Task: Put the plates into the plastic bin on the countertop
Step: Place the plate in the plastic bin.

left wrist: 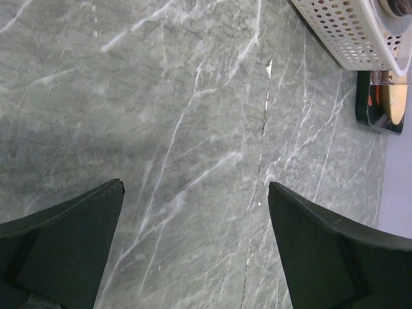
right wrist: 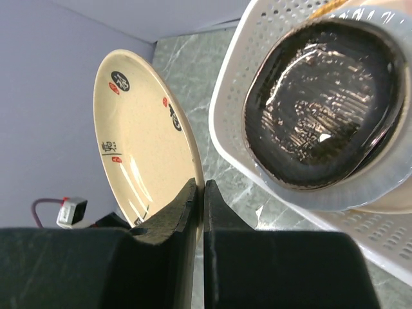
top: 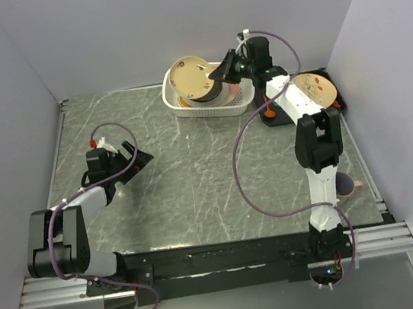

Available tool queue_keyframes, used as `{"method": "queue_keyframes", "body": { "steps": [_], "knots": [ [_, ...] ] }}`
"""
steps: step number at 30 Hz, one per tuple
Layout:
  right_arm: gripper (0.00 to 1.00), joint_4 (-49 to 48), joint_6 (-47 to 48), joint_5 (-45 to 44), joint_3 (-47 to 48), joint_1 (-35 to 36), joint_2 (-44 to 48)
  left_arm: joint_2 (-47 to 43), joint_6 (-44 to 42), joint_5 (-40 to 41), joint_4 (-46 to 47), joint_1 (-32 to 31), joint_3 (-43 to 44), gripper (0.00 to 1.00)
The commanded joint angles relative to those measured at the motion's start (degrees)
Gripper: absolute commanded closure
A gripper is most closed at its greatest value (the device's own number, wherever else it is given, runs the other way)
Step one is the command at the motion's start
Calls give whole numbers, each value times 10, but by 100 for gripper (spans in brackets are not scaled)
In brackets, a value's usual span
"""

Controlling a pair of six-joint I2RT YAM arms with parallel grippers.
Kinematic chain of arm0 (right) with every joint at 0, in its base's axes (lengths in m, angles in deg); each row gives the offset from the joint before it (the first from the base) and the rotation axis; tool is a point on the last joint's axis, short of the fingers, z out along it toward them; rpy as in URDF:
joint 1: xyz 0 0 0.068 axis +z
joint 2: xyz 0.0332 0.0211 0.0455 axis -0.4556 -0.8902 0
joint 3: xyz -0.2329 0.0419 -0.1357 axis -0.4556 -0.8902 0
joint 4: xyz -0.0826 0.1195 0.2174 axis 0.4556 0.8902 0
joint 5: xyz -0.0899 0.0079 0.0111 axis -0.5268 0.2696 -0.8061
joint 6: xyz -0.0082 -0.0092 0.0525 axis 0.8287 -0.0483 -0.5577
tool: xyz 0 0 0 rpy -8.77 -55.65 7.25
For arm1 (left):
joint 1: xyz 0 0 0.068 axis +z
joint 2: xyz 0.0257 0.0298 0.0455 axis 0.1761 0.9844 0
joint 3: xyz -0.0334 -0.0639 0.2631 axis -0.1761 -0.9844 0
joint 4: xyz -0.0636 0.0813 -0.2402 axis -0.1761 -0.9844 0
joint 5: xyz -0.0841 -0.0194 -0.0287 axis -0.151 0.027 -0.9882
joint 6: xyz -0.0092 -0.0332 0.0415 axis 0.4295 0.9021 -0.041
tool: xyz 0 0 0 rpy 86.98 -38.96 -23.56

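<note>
While the right claw (right wrist: 199, 188) pinches a tan brown-rimmed round plate (right wrist: 138, 141) at the rim of the white perforated plastic bin (right wrist: 235, 90), a glossy black plate (right wrist: 322, 103) already tops the stack inside; left claw (left wrist: 195, 187) spread, empty.

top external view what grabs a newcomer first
The right tool grips a cream plate with black and red marks by its rim, tilted, at the far edge. Beside it sits a white bin with a black plate on top; the left tool hangs open over countertop.
</note>
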Motion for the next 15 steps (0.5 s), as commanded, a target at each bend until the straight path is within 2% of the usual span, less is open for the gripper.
{"method": "queue_keyframes", "body": {
  "steps": [1, 15],
  "knots": [
    [100, -5, -14, -7, 42, -11, -9, 5, -10, -10, 24, -2, 15, 1],
    [100, -24, -28, -43, 46, -29, -32, 19, -14, -13, 21, -2, 24, 1]
  ]
}}
